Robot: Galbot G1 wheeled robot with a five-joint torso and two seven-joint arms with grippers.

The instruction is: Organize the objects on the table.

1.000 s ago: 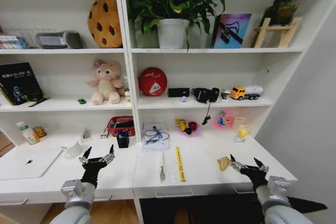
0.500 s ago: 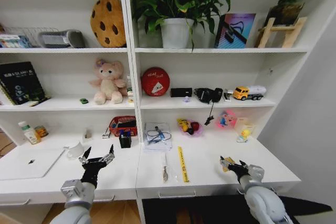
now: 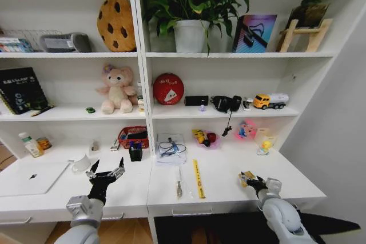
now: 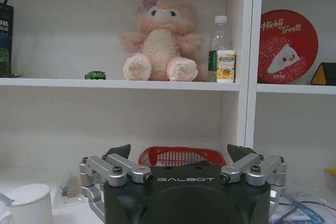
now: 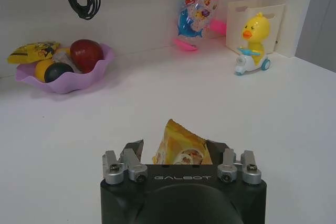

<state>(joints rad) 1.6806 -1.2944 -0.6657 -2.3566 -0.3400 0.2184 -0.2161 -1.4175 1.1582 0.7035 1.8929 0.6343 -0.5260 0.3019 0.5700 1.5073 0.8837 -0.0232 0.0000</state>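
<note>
"GALBOT" is printed in pale letters on the black body of both claws. On the middle shelf a round red tin (image 4: 288, 46) reads "Hicht Treats" above a white bird, and a bottle (image 4: 225, 51) with a yellow label stands just right of the pink teddy bear (image 4: 160, 40); its label is too small to read. A tiny green toy car (image 4: 95, 75) sits on that shelf, left of the bear.

The right claw (image 5: 177, 150) reaches low over the near right part of the white worktop (image 3: 229, 184), its fingers spread on either side of a small yellow snack packet (image 5: 180, 148) that lies between them; whether they press on it I cannot tell. Beyond it stand a purple shell-shaped dish (image 5: 65, 69) with a red ball and a dark one, a pink and blue toy (image 5: 195, 15), and a yellow duck on a scooter (image 5: 252, 50).

The left claw (image 3: 105, 174) hovers over the near left worktop, fingers wide apart and holding nothing. A white mug (image 3: 80, 164) stands just far-left of it, a silver laptop (image 3: 28, 178) lies further left, and a red basket (image 3: 132, 137) sits behind. Near the middle lie a yellow ruler (image 3: 197, 179) and a wrapped utensil, side by side.
</note>
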